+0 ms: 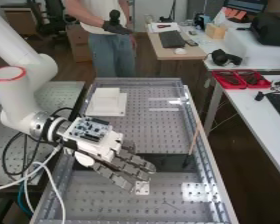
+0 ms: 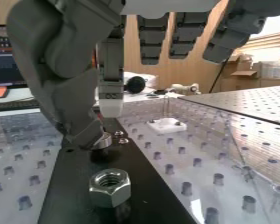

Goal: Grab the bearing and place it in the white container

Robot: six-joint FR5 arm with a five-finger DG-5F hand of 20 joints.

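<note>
In the high view the dark grey hand (image 1: 127, 165) is over the black strip across the bench, its fingers extended and slightly spread. The hand (image 2: 61, 75) is open in the wrist view, with several fingers hanging fairly straight and the thumb angled down. A round silver piece (image 2: 105, 142), which looks like the bearing, stands on the black strip, partly hidden by the thumb's tip; whether they touch I cannot tell. The square white container (image 1: 107, 104) sits towards the bench's far left, beyond the hand.
A hex nut (image 2: 111, 187) stands on the black strip (image 2: 147, 182), with small bolts (image 2: 122, 137) near the silver piece. A small white block (image 2: 167, 125) lies on the perforated bench plate. A thin brown stick (image 1: 193, 142) leans along the right rail.
</note>
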